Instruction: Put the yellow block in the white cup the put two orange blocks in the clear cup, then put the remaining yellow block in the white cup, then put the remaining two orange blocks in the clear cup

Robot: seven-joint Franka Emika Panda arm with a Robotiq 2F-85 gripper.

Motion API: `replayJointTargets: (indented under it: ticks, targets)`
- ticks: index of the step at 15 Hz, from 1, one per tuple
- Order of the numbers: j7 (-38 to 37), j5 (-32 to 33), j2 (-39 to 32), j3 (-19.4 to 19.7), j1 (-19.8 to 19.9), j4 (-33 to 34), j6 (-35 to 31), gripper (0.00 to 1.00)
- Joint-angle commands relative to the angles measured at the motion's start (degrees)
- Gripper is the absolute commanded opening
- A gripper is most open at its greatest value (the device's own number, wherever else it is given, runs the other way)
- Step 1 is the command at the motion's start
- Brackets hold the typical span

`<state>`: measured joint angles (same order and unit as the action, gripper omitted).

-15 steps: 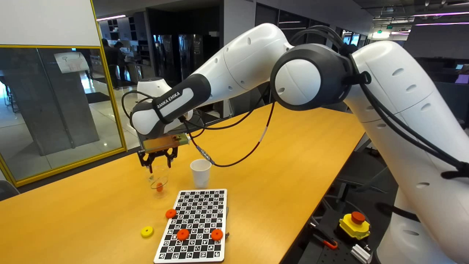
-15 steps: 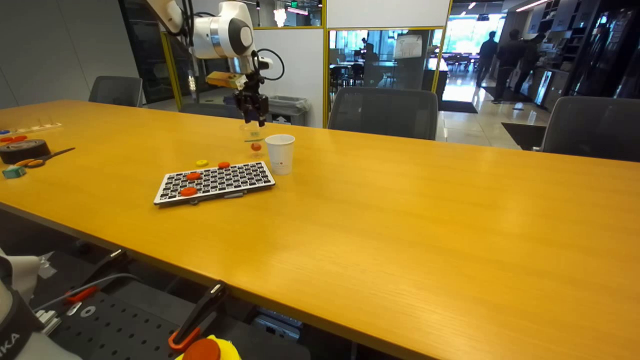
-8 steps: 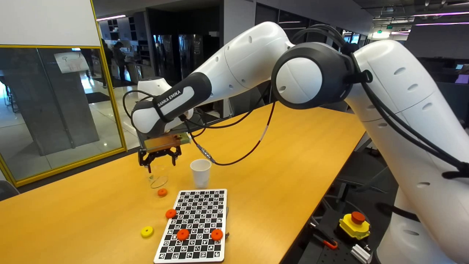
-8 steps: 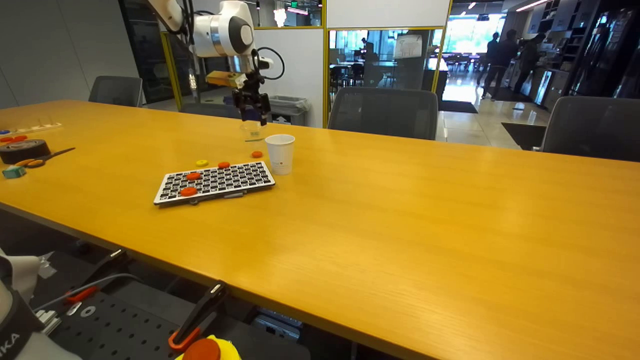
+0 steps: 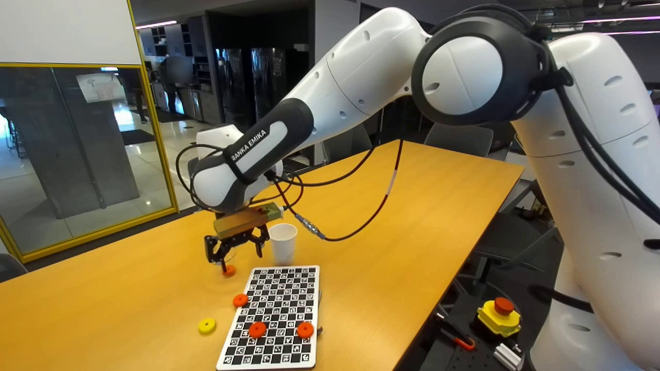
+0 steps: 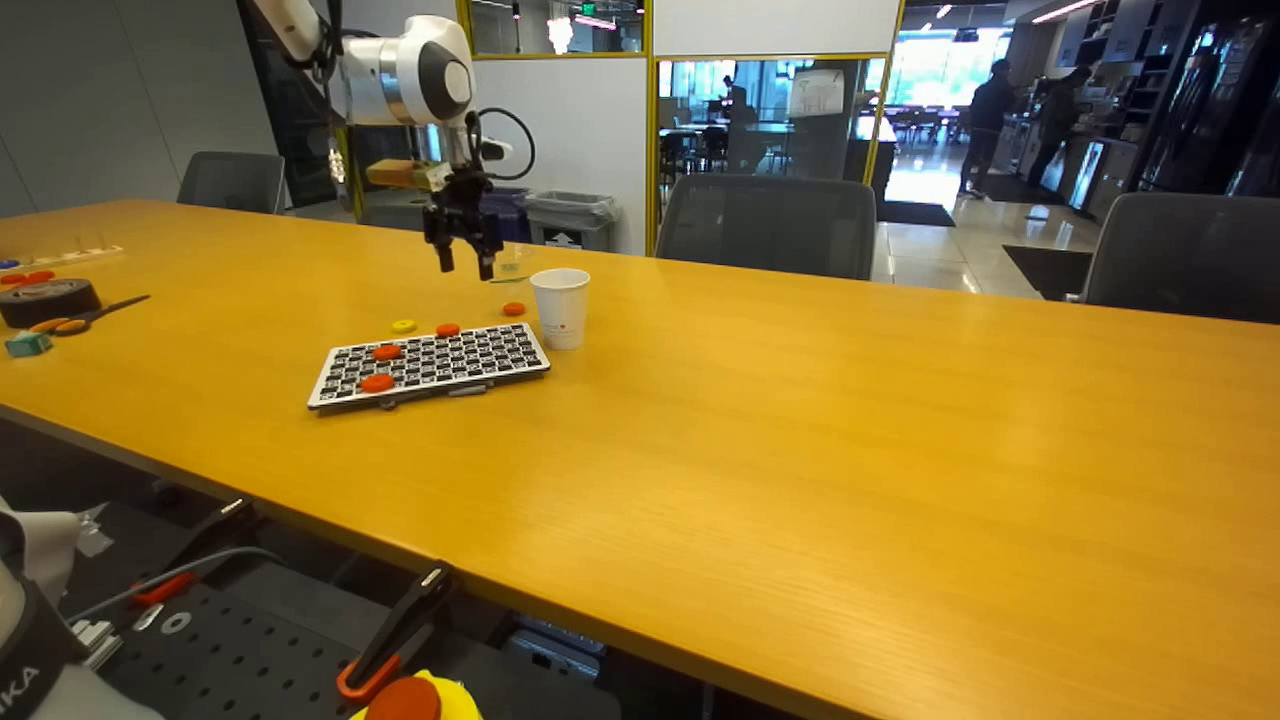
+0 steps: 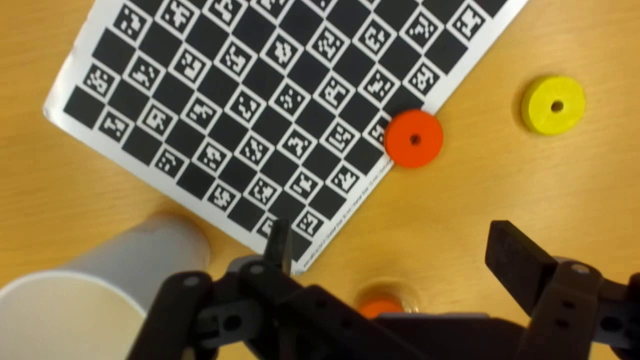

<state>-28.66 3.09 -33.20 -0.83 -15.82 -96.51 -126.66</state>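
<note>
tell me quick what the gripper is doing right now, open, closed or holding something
Gripper: open, jaws wide apart, holding nothing.

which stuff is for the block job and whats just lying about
For the job: white cup, clear cup, yellow block, four orange blocks.

Just lying about: checkered board, scissors, dark roll, orange pieces beside it, green block.
</note>
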Motion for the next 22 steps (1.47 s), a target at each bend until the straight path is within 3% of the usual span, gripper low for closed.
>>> replayJointTargets:
  ticks: [1,11,22]
  targets:
    - [-1.2,-0.5,3.5,-0.9,-1.0,-7.9,-3.3,1.0]
    - [-0.9,-0.4,0.6,-1.5,-2.2,-10.6,-10.7,1.0]
    - [-1.6,1.6,-4.4,0.3,-4.2,-5.7,-9.9,1.0]
